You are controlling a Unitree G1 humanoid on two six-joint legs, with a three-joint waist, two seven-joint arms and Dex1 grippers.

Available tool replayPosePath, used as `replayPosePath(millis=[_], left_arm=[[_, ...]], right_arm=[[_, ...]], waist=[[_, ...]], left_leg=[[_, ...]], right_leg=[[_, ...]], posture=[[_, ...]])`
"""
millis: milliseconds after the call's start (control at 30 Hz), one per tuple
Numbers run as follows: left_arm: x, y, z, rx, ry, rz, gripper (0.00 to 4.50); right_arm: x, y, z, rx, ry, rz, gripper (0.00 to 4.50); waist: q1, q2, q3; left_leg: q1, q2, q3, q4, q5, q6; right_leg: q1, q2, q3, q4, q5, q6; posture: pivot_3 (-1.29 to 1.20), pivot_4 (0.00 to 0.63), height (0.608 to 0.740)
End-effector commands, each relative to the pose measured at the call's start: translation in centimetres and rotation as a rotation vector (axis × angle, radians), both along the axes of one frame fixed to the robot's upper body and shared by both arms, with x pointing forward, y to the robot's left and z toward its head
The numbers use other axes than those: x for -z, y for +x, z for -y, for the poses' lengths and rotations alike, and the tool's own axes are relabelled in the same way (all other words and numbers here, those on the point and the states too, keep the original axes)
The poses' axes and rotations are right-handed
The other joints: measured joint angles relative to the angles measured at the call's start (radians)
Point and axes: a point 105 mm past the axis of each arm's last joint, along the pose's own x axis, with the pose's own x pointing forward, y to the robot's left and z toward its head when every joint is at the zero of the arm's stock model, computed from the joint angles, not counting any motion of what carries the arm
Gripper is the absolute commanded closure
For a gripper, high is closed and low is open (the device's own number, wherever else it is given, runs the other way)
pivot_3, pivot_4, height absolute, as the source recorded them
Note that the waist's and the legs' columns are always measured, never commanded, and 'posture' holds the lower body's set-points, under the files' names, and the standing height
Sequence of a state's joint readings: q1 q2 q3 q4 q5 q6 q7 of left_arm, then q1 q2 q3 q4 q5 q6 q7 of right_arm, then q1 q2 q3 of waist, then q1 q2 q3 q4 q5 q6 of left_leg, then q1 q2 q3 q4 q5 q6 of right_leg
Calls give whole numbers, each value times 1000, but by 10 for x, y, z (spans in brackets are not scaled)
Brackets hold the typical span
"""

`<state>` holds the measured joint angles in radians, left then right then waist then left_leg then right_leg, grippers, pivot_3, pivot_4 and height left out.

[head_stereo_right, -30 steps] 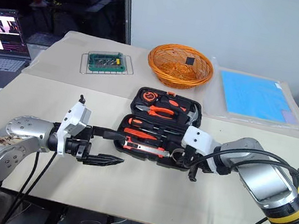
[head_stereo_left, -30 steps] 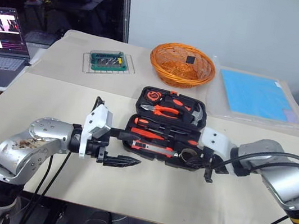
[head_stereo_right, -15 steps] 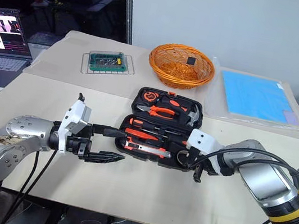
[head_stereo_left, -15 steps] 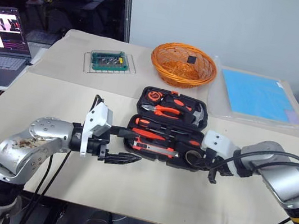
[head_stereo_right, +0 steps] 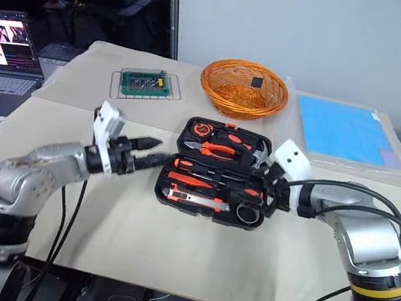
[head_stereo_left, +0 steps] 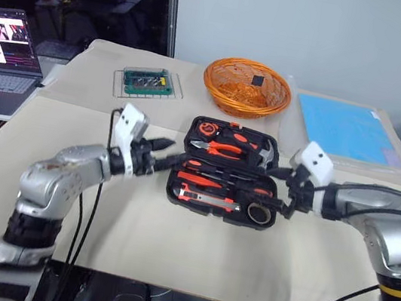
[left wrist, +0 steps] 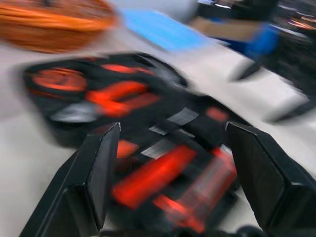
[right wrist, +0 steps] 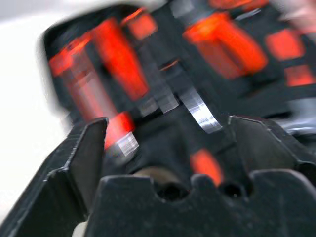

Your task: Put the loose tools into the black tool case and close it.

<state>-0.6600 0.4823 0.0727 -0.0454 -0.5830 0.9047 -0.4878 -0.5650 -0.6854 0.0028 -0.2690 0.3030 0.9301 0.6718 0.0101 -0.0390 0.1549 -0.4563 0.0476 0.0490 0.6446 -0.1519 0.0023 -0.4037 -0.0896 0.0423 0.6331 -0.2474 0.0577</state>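
I am looking down at the black tool case (head_stereo_left: 226,171), which is lying open in the middle of the frame on the beige table (head_stereo_left: 192,248), with its lid part toward the top of the picture and its tray part toward the bottom. In the tray I am seeing the screwdrivers (head_stereo_left: 203,181) with orange and black handles lying across, the utility knife (head_stereo_left: 197,195) below them near the lower edge of the case, and the tape roll (head_stereo_left: 256,213) sitting in the lower right corner of the tray. The pliers (head_stereo_left: 220,148) and the hammer (head_stereo_left: 257,154) are resting in the lid part. I am holding my left gripper (head_stereo_left: 161,145) just at the left side of the case, in the centre-left of the frame; its fingers are standing wide apart and they are holding nothing, as the left wrist view is showing with the case between them. I am holding my right gripper (head_stereo_left: 282,201) at the right edge of the case, centre-right of the frame, near the tape roll; in the right wrist view its two fingers (right wrist: 81,158) are spread far from each other and they are empty. The orange basket (head_stereo_left: 246,86) is standing at the upper centre of the frame, just behind the case.
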Motion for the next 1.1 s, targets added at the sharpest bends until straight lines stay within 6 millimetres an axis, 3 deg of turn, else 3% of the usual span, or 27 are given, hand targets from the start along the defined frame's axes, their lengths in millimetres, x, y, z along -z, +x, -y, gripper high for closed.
replayPosePath(millis=[33,367,400,467,500,533,600,733,800,833,967,1100], left_arm=[[3,26,-3,-108,37,-84,865],[21,91,19,-238,97,-229,865],[23,93,20,-243,109,-232,865],[26,94,25,-222,117,-236,865],[31,93,30,-197,126,-253,1353],[36,91,34,-182,128,-269,1484],[43,89,38,-158,136,-289,2256],[48,88,38,-150,131,-300,3756],[46,86,40,-120,95,-308,4302],[45,85,41,-101,86,-315,4481],[45,75,44,-3,57,-357,4481],[48,60,45,81,37,-407,4481]], right_arm=[[-26,24,6,170,131,89,109],[3,87,37,540,174,-215,109],[6,90,38,552,166,-231,612],[13,95,37,562,175,-267,1069],[20,96,38,571,154,-287,1455],[26,97,38,574,138,-305,1803],[35,97,36,568,119,-330,2553],[43,97,28,534,117,-360,3907],[43,96,23,506,140,-371,4500],[42,95,21,491,147,-374,4500],[35,78,11,403,159,-380,4500],[28,49,5,333,168,-363,4500]], waist=[[-6,0,0],[-7,0,1],[-9,0,1],[-14,0,1],[-18,0,1],[-23,0,1],[-25,0,1],[-27,0,1],[-25,0,1],[-25,0,1],[-27,0,1],[-28,0,0]], left_leg=[[0,0,0,0,0,0],[-3,-3,0,-3,0,0],[-3,-3,0,-3,0,0],[-4,-3,0,-5,0,0],[-4,-3,0,-6,0,0],[-4,-3,0,-8,0,0],[-4,-3,0,-10,0,0],[-4,-3,-1,-10,1,-1],[-3,-3,-2,-8,1,-2],[-3,-3,-2,-7,1,-2],[-4,-3,-2,-6,1,-2],[-4,-3,-2,-12,1,-2]], right_leg=[[0,0,0,0,0,0],[-4,-1,-1,4,0,0],[-4,-1,0,3,0,0],[-4,-1,0,1,0,0],[-4,-1,0,0,0,0],[-5,-2,0,-1,0,0],[-5,-2,0,-1,0,1],[-5,-1,-1,0,0,1],[-4,-2,-1,2,0,1],[-4,-2,-1,2,0,1],[-6,-2,-1,6,0,1],[-9,-1,-1,10,-1,0]], posture=[[0,150,740],[0,150,740],[0,150,740],[0,150,740],[0,150,740],[0,150,740],[0,150,740],[0,150,740],[0,150,740],[0,150,740],[0,150,740],[0,150,740]])
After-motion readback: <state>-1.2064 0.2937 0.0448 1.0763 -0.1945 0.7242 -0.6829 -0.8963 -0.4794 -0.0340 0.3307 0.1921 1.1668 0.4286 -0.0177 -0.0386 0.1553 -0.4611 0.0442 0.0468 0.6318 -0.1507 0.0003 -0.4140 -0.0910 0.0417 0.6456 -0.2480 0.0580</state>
